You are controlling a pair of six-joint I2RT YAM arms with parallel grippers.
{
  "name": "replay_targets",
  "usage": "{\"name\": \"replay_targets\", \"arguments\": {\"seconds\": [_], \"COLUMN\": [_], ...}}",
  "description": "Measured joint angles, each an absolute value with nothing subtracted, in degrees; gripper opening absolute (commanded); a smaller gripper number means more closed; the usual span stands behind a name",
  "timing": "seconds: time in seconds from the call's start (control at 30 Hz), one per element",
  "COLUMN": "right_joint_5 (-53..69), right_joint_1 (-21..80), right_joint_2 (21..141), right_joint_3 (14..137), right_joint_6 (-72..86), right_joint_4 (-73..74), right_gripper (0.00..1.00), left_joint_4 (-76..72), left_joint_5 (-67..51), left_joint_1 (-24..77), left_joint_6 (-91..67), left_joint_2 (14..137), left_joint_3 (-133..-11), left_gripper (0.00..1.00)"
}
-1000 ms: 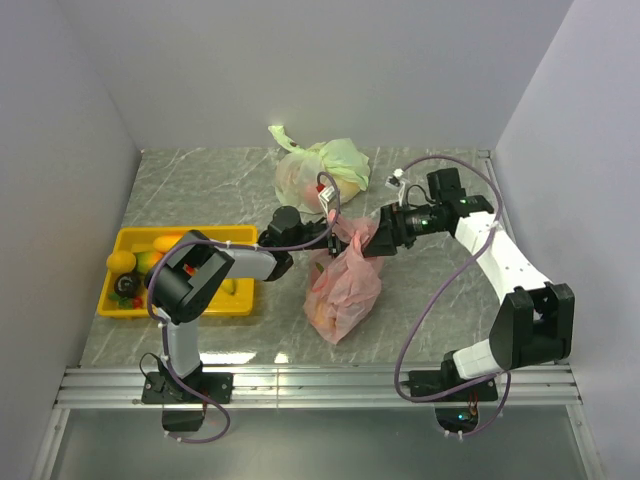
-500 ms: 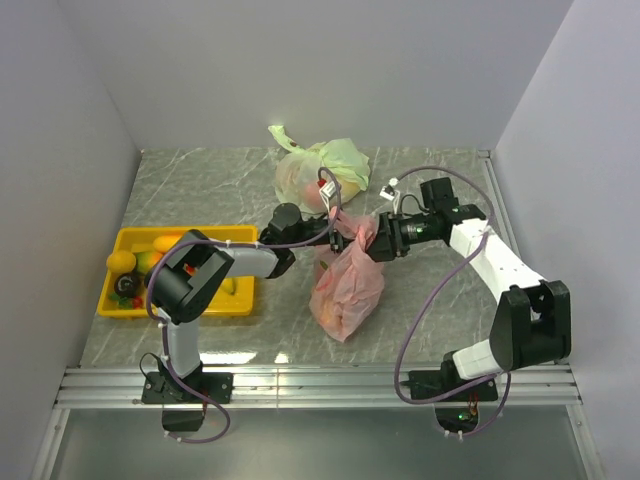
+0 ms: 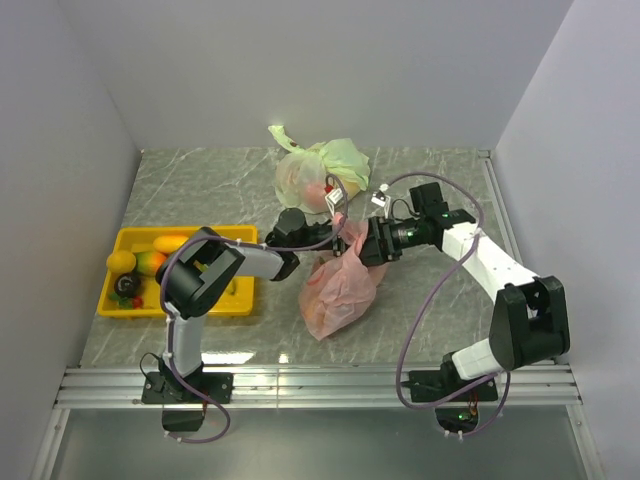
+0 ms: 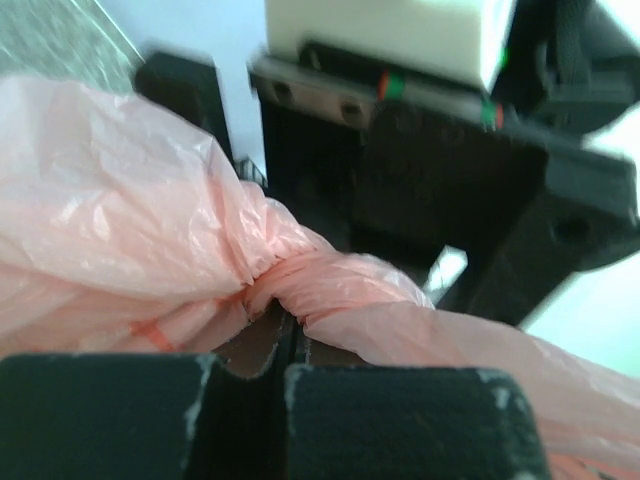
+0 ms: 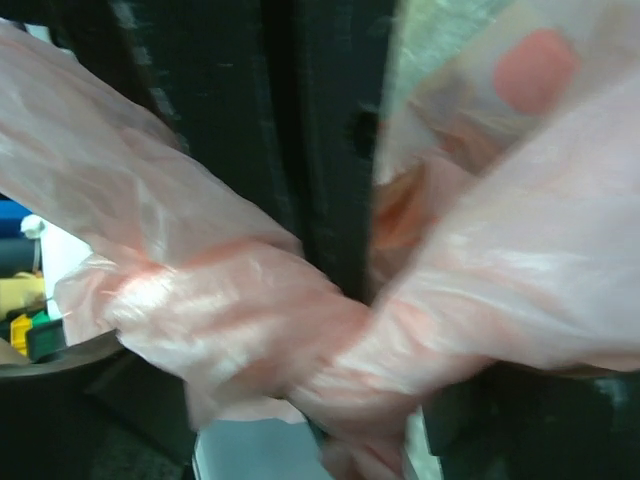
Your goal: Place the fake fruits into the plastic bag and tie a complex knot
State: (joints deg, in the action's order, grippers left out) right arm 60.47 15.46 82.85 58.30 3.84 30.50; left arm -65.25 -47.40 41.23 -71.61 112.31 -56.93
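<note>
The pink plastic bag [image 3: 340,288] lies mid-table with its top gathered up between both grippers. My left gripper [image 3: 328,226] is shut on a twisted handle strand of the bag, which crosses just over its fingertips in the left wrist view [image 4: 330,290]. My right gripper [image 3: 366,244] is open around the bag's other handle from the right, almost touching the left gripper. In the blurred right wrist view, twisted pink plastic [image 5: 250,310] hides its fingertips. More fake fruits [image 3: 140,262] lie in the yellow tray [image 3: 240,305] at the left. Faint orange shows through the bag's lower part.
A pale green-and-white knotted bag [image 3: 320,168] sits at the back, just behind the two grippers. The grey walls close in the table on the left, back and right. The metal rail [image 3: 320,385] runs along the near edge.
My right gripper has moved left toward the left gripper. The bag's body has shifted left and slumped lower. The left gripper has barely moved.
</note>
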Motion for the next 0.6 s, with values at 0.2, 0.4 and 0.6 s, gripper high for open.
{"name": "replay_targets", "arguments": {"seconds": [0.2,0.4,0.6], "right_joint_5": [58.89,59.66,64.55], "right_joint_1": [10.22,5.43,-1.32], "right_joint_2": [82.7,79.85,79.11], "right_joint_3": [59.55,59.72,59.79], "right_joint_6": [-6.46,-15.62,-19.38], "right_joint_4": [41.91,51.75,56.8], "right_gripper": [0.85,0.77,0.59], "left_joint_4": [-67.83,-68.64,-69.23], "left_joint_5": [-50.35,-51.64,-51.83], "left_joint_1": [42.3,42.87,42.98], "left_joint_6": [-71.61,-71.61,-71.59], "left_joint_2": [114.37,115.13,115.13], "left_joint_3": [-56.9,-56.9,-56.9], "left_gripper": [0.0,0.0,0.0]}}
